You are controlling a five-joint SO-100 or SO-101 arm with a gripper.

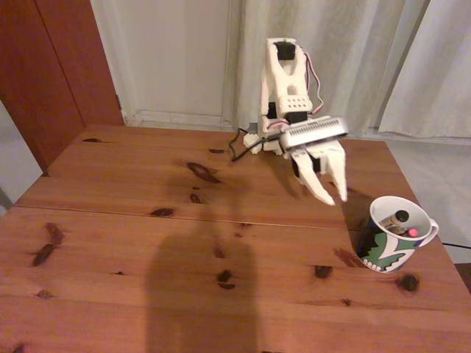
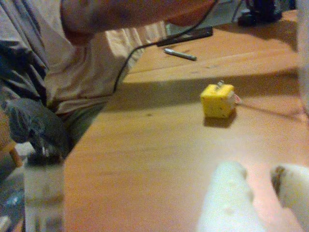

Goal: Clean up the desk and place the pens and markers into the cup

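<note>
One cup (image 1: pixel 395 235) stands on the desk (image 1: pixel 132 243) holding two visible pens and markers (image 1: pixel 407 224), while the wrist view shows one yellow block (image 2: pixel 218 100) and one pen (image 2: pixel 180 53) beyond it.

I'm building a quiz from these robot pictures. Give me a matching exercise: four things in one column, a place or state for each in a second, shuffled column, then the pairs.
Things:
1. cup
2. gripper
3. yellow block
4. grey pen

Places or states:
A. hangs open above the desk, left of the cup in the fixed view
B. stands near the desk's right edge, sticks inside
C. lies far back beside a dark flat thing, wrist view
D. sits alone mid-desk, wrist view

Pairs: 1-B, 2-A, 3-D, 4-C
</note>
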